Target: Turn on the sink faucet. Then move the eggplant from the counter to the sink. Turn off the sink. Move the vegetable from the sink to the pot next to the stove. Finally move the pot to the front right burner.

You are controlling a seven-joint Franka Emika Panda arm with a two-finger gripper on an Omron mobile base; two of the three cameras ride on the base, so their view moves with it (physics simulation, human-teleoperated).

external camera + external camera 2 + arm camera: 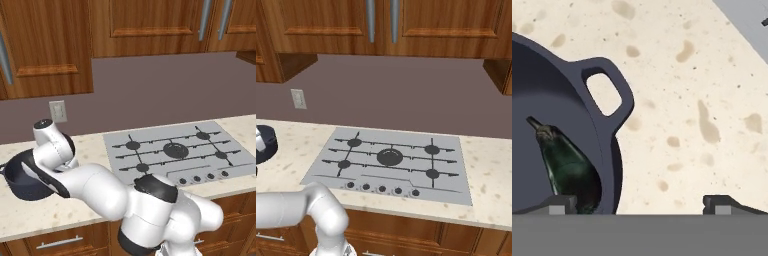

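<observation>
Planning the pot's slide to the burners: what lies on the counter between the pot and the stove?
Bare beige speckled stone counter separates the dark blue-black round pot from the flat light grey stove, per the left base view.

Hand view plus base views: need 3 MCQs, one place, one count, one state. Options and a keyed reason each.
1. Where is the eggplant?
A. On the counter beside the stove
B. Inside the pot
C. On a burner

2. How many control knobs sit along the front edge of the stove?
A. Three
B. Five
C. Seven

3. How does the gripper stand?
A. Shut on the pot's handle
B. Shut on the eggplant
C. Open, holding nothing

Answers:
1. B: the hand view shows it lying within the wall of the pot.
2. B: the right base view shows five dark knobs in a row.
3. C: in the hand view the finger tips stand wide apart, one over the pot, one over the counter.
</observation>
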